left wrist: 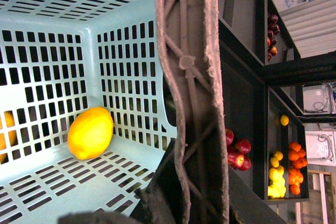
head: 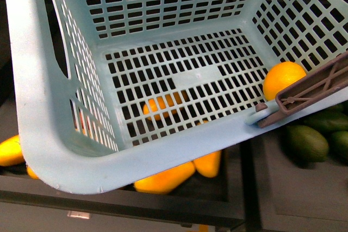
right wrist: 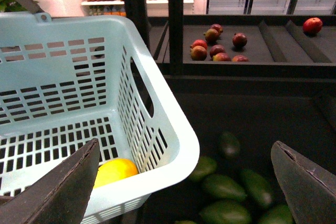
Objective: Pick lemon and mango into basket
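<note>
The light teal basket fills the front view, held up and tilted over the produce bins. The lemon lies inside it on the slotted floor, in the corner by the brown handle. In the left wrist view the lemon rests in the basket, and my left gripper is shut on the basket's handle. My right gripper stands wide open just outside the basket's rim, over green fruit, with nothing between its fingers. The lemon shows past the rim. The mango is in the dark bin under the basket.
Yellow mangoes lie in a dark bin under the basket. Green fruit fills the bin to the right and sits below my right gripper. Round red fruit rests on a dark shelf behind. More red, yellow and orange fruit sits in far bins.
</note>
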Available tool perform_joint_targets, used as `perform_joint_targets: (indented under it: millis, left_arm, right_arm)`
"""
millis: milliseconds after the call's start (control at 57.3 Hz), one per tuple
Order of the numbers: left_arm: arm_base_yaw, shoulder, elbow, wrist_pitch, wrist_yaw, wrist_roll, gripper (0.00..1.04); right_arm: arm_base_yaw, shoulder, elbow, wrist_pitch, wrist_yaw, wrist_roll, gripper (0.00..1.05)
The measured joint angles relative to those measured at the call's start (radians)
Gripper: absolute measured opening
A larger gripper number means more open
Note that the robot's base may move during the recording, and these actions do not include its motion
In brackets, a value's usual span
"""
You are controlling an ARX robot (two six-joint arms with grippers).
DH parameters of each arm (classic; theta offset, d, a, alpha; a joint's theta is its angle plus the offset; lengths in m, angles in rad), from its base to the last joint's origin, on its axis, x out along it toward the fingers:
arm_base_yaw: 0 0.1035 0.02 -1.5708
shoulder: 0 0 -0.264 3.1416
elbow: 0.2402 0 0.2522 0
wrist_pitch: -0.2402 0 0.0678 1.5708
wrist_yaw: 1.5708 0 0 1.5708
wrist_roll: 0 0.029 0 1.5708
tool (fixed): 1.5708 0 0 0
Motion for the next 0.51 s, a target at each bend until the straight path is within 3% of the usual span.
perform_joint_targets:
  millis: [506]
  left_arm:
    - [0.0, 0.0, 0.0, 0.0, -0.002, 0.002, 0.07]
  right_arm:
    - [0.0, 0.0, -0.001, 0.0, -0.001, 0.0, 0.96]
